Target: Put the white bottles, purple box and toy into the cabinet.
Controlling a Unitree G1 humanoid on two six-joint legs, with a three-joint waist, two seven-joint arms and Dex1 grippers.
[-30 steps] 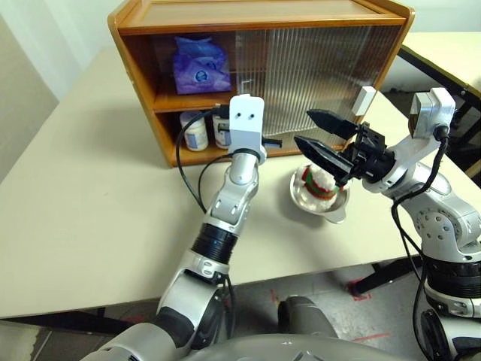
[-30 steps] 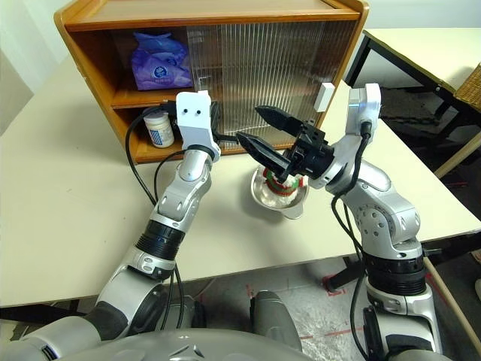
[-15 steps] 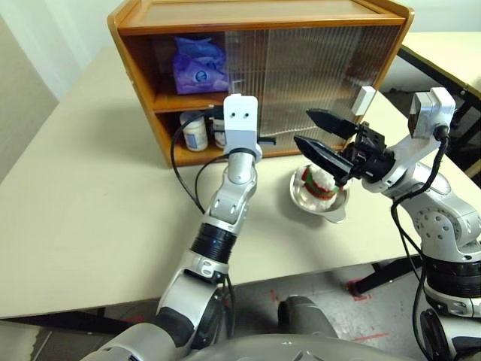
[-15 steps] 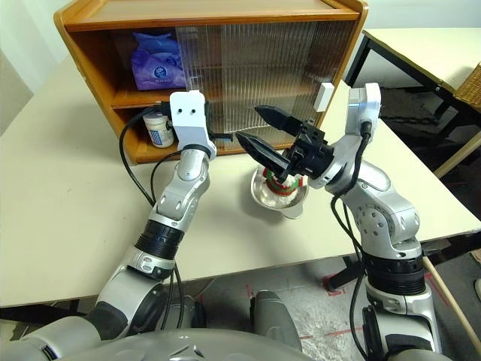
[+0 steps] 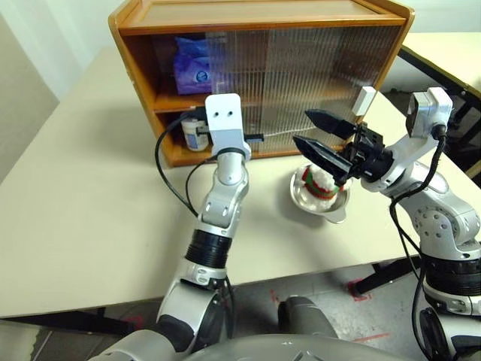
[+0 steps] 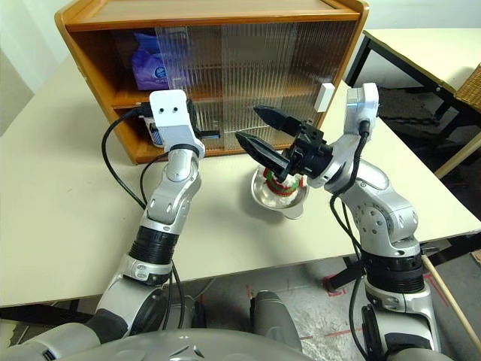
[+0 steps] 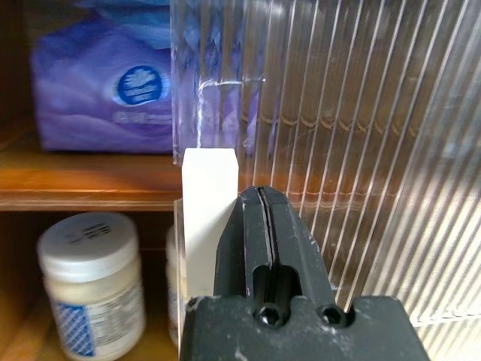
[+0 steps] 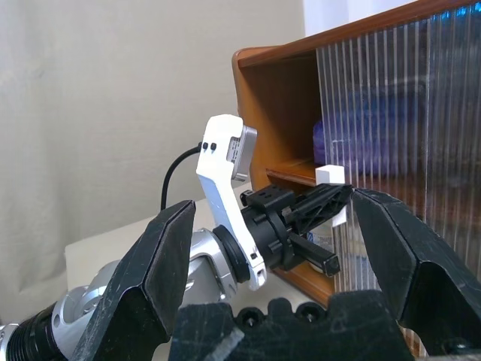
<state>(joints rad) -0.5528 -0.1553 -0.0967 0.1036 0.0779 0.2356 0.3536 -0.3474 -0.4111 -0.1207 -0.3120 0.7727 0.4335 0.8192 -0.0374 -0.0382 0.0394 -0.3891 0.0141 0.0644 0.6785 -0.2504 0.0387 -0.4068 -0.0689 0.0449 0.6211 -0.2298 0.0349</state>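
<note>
Your cabinet (image 5: pixel 263 68) sits right ahead of the left tool (image 7: pixel 261 233), which is pinched shut against a white door handle (image 7: pixel 209 203). Purple box (image 7: pixel 105 90) and white bottle (image 7: pixel 90 278) are inside, just past it. Right tool (image 5: pixel 322 135) gapes wide, empty, above the toy (image 5: pixel 316 183) in its bowl (image 5: pixel 331 204).

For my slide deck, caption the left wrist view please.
Shut left gripper beside the sliding door's white handle, purple box and white bottle shelved behind.
</note>
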